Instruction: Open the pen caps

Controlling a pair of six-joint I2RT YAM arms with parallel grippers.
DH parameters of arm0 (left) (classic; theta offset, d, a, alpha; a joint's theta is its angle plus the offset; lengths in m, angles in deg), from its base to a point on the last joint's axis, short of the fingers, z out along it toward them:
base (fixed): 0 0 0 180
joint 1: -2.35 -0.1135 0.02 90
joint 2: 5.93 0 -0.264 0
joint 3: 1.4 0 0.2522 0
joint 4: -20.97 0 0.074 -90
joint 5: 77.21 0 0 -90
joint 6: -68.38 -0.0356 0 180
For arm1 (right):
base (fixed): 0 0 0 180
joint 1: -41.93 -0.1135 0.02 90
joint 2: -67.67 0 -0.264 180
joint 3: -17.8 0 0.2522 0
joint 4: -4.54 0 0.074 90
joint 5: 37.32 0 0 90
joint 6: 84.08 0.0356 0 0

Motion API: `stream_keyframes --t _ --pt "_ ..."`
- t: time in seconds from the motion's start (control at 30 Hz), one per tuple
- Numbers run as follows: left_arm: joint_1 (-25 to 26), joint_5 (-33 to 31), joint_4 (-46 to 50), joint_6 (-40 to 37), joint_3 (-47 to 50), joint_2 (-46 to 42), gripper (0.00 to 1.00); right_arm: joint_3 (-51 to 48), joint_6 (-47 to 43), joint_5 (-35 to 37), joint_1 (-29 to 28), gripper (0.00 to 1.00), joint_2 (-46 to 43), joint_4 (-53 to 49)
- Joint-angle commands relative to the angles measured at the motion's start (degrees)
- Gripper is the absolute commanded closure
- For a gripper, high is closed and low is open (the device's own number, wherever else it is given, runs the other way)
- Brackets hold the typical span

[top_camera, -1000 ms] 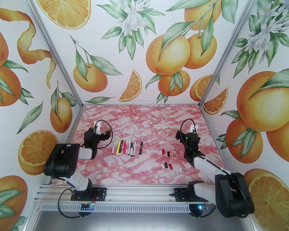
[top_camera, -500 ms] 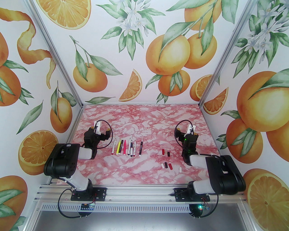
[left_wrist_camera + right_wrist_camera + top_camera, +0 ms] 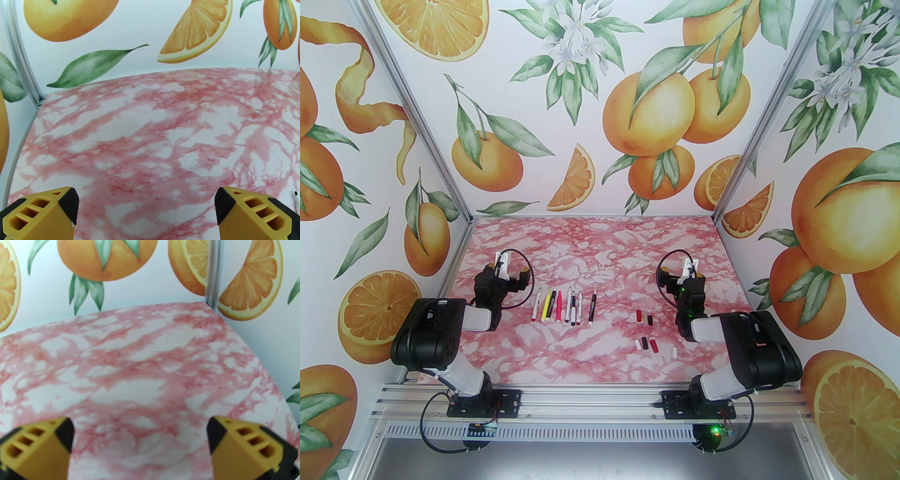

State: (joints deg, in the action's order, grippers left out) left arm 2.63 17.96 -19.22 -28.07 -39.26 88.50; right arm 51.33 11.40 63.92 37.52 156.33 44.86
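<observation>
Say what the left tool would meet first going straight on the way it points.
No object lies ahead of the left tool; it would likely reach the pink marbled tabletop first, else the orange-print back wall; depth is unclear.

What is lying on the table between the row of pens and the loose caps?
Nothing: in the top view, the stretch of pink marbled table between the pens and the caps is bare.

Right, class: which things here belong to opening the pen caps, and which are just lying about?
Job: loose caps; pens in a row; left end effector and right end effector, both open.
Lying about: marbled table; orange wallpaper; metal rail.
</observation>
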Motion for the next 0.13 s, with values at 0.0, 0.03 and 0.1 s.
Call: stream_keyframes --t 0.0,0.03,0.1 --pt "-0.4 0.7 0.3 -0.8 -0.9 -0.2 0.0 1.1 -0.8 -2.0 0.0 0.0 0.3 0.6" --pt "-0.4 0.7 0.3 -0.8 -1.0 -0.3 0.0 1.1 -0.8 -1.9 0.0 0.0 0.3 0.5" --pt "-0.4 0.8 0.1 -0.8 -0.7 -0.3 0.0 1.1 -0.9 -1.9 0.1 0.0 0.3 0.5"
